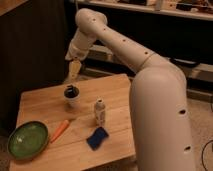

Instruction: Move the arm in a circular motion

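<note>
- Arm [150, 75] rises from the right and bends over the surface's [45, 102] far edge; by my judgement it is mid-circle.
- Next move: sweep round, staying above the cup [72, 95].
- Pincer [75, 69] hangs above the cup; I cannot tell how open it is.

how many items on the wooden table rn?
5: green bowl front-left corner, carrot beside it, blue sponge front-centre, white bottle in the middle, cup behind it. The gripper hovers above the cup. The arm may hide more at right.

No legible text (none on the end effector [74, 70] above the table [45, 100])
</note>
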`<action>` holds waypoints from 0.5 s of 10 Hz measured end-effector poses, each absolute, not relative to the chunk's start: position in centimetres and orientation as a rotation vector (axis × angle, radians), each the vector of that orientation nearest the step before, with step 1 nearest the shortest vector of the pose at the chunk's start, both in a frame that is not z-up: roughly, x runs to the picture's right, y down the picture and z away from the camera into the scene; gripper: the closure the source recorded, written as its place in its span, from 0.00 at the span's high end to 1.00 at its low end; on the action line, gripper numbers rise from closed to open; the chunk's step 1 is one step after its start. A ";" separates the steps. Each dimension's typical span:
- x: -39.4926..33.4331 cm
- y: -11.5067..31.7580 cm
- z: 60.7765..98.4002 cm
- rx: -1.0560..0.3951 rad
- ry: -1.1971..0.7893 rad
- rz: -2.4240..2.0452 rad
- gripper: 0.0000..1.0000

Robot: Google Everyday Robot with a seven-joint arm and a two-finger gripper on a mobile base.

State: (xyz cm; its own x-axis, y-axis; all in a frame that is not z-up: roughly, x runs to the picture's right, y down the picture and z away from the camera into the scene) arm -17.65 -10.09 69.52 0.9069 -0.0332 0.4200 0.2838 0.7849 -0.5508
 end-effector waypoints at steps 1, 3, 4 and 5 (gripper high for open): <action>-18.0 -8.6 69.5 -0.677 -0.294 -0.242 0.80; -17.1 -6.1 70.3 -0.716 -0.210 -0.278 0.80; -16.5 -5.1 70.6 -0.724 -0.201 -0.276 0.80; -15.6 -3.6 70.9 -0.737 -0.233 -0.253 0.80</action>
